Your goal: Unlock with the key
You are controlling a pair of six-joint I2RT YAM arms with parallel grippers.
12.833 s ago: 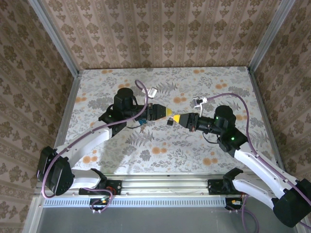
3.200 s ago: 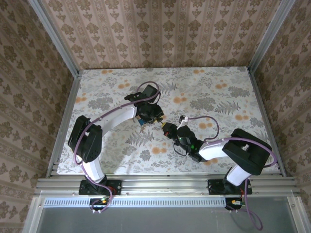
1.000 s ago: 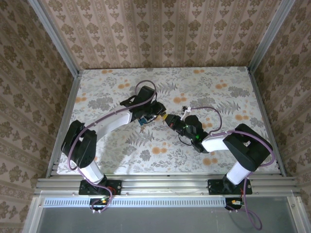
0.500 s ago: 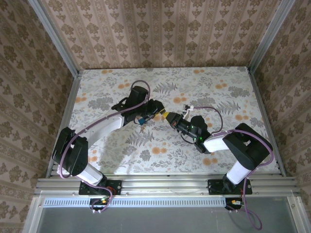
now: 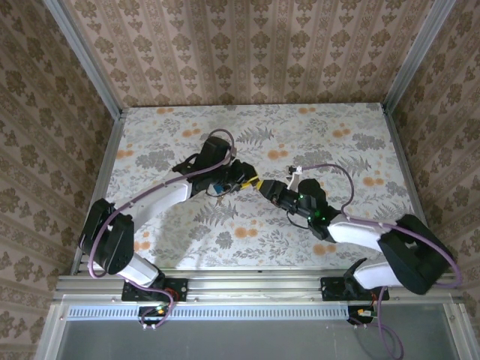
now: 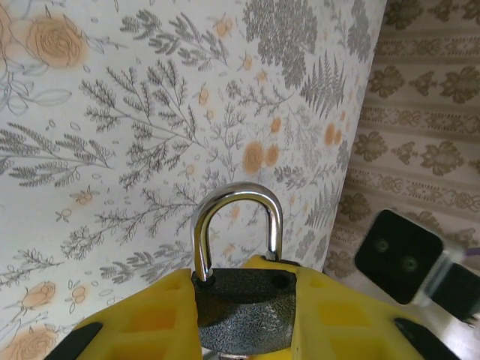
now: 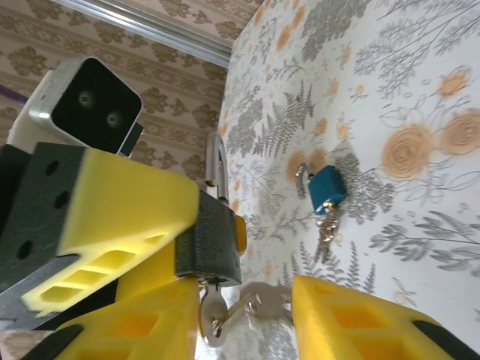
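The left gripper has hold of a dark grey lock. Its two yellow fingers press on the lock's two sides, closed as far as the lock lets them. The lock's shiny loop sticks out past the fingertips. I cannot tell if the loop is locked in or popped out.

The right gripper points at the left one, tip to tip, over the middle of the table. In the right wrist view its yellow fingers are only partly open and hold nothing. The lock is just in front of them, and they face the end away from the loop. A silver key sticks out of that end of the lock, with a ring hanging on it. The key and ring sit in the gap between the right fingers, closer to one finger than the other. I cannot tell if the key touches that finger.

A small blue lock lies flat on the table, with its own keys beside it. It is near both grippers but apart from them, and nothing touches it.
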